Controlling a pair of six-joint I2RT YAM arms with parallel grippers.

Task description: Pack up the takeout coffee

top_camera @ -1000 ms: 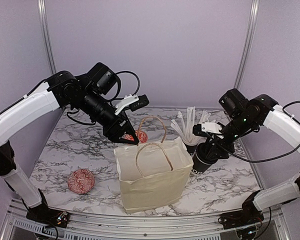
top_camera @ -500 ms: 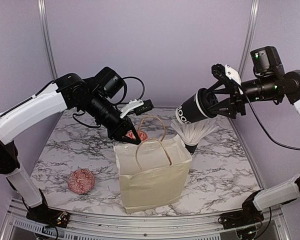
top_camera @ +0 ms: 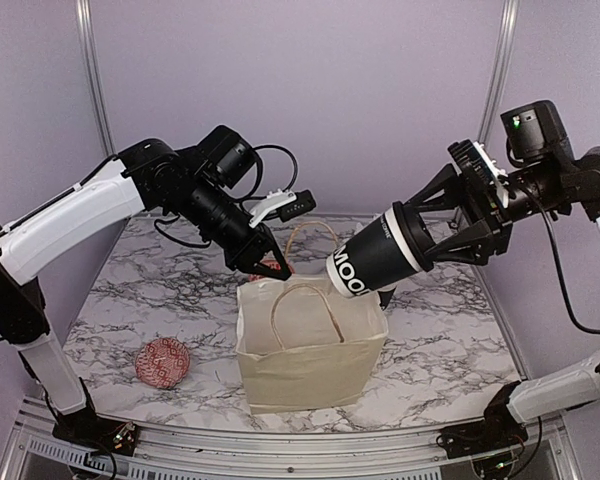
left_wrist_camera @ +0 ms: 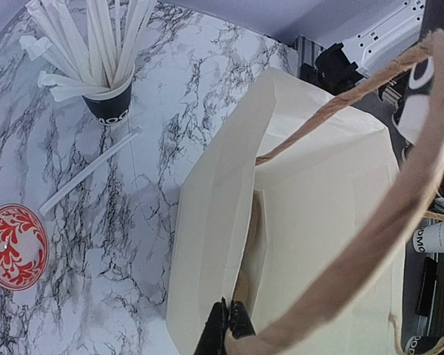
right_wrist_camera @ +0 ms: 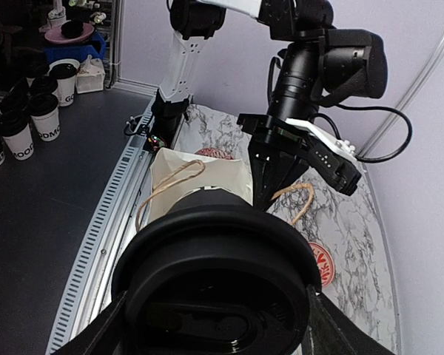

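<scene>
Takeout coffee cup (top_camera: pixel 375 262), lidded and tilted, gripped by the right fingers (top_camera: pixel 418 236) over the paper bag (top_camera: pixel 310 350); left fingers (top_camera: pixel 269 271) pinched shut on the bag's rim.

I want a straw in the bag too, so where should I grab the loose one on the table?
Grip the loose straw at mid-length, coming straight down with the jaws across its width. It lies flat on the marble table, slanted beside the straw cup, so a side approach would probably just push it.

Matt black paper cup (top_camera: pixel 375 262), smooth plastic lid (right_wrist_camera: pixel 214 274), creased matt paper bag (top_camera: pixel 310 350)
</scene>
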